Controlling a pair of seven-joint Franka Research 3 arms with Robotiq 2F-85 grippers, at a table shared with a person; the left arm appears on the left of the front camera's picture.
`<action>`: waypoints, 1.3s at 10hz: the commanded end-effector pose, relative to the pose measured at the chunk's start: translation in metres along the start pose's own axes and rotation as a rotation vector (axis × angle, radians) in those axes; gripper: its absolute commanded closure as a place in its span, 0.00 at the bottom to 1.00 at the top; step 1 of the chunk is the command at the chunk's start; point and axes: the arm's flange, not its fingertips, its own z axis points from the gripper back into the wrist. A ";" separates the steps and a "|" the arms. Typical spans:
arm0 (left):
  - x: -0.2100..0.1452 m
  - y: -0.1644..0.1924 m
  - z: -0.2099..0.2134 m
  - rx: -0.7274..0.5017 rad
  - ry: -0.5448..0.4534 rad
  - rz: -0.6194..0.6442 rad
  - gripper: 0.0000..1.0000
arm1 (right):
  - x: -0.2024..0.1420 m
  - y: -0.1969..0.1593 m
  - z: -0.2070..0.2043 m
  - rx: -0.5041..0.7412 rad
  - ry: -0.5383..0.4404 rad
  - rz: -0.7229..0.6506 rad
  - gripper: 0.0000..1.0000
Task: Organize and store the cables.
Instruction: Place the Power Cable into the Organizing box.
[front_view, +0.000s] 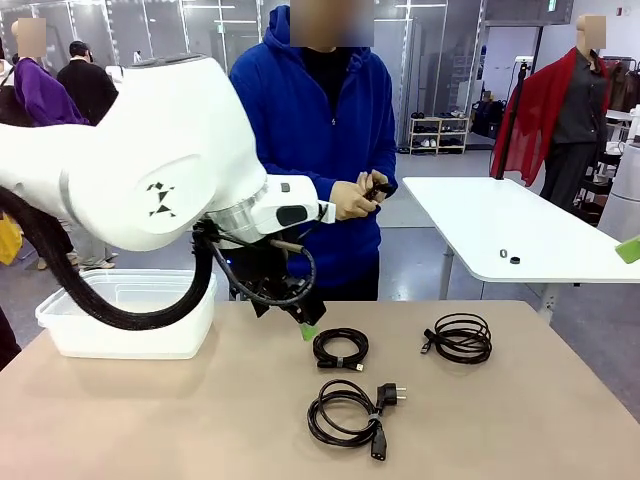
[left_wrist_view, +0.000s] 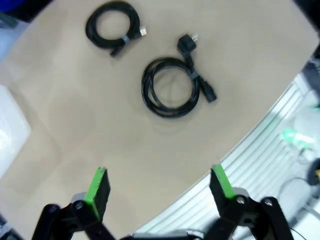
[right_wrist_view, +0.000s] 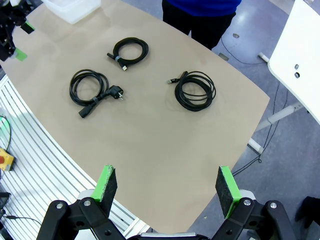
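Beige tabletop (front_view: 150, 420) over grey floor (front_view: 420, 265) holds three black cables (front_view: 340, 363); left gripper (left_wrist_view: 159, 172) and right gripper (right_wrist_view: 165, 172) gape empty.

The tan table (front_view: 150, 420) is carrying a white plastic box (front_view: 130, 320) and three coiled black cables. The box is sitting at the far left corner. The thick cable (front_view: 345, 412) with the power plug is lying near the middle, closest to the robot's side. The small tied cable (front_view: 340, 348) is lying just beyond it, toward the person. The thin cable (front_view: 460, 338) is resting to the right, apart from both.
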 end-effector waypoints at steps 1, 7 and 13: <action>0.053 -0.024 -0.011 0.040 0.128 -0.087 0.00 | 0.000 0.000 0.000 0.000 0.001 0.000 0.00; 0.116 -0.099 -0.065 0.018 0.164 -0.384 0.00 | 0.000 0.000 0.000 0.000 0.001 0.000 0.00; 0.109 -0.117 -0.097 -0.031 0.178 -0.359 0.00 | 0.000 0.000 0.000 0.000 0.001 0.000 0.00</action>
